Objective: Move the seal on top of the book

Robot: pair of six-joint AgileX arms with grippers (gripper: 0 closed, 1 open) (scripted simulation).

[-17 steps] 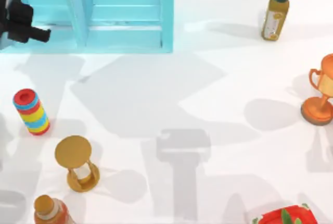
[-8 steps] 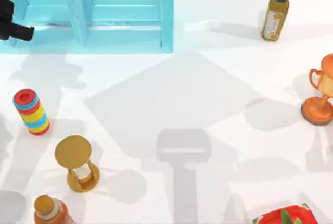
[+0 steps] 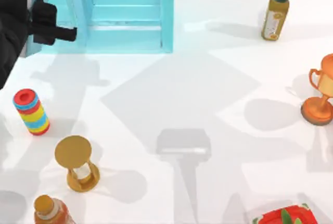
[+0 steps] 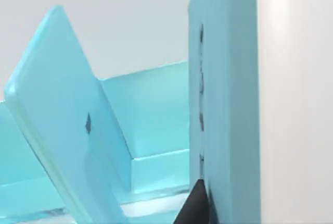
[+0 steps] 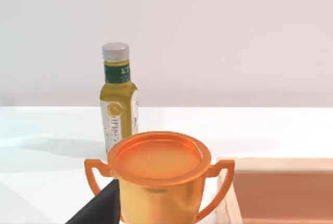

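Turquoise is the colour of the big shelf unit [image 3: 125, 21] at the far edge of the white table [image 3: 197, 104]. The left gripper [image 3: 65, 32] is black. It sits at the far left, right in front of the shelf unit, and it points toward the right side. I cannot tell if this gripper is spread or pressed together. In the left wrist view, a dark tip of it [image 4: 195, 206] is right next to the blue book.

I cannot tell where the seal is.

On the left side of the table stands a stack of coloured rings [image 3: 31, 112]. Nearer the front is a golden hourglass [image 3: 78, 164], and an orange bottle [image 3: 49, 211] is at the front edge. A yellow bottle with a grey cap [image 3: 275, 10] stands at the far right. An orange trophy cup [image 3: 320, 96] stands at the right edge. A red thing [image 3: 286, 216] peeks in at the front right.

In the right wrist view, the trophy cup [image 5: 158, 172] is very close, with the yellow bottle [image 5: 118, 104] behind it. A dark bit of the right gripper [image 5: 101, 208] is beside the cup. I cannot tell if it is spread or pressed together.
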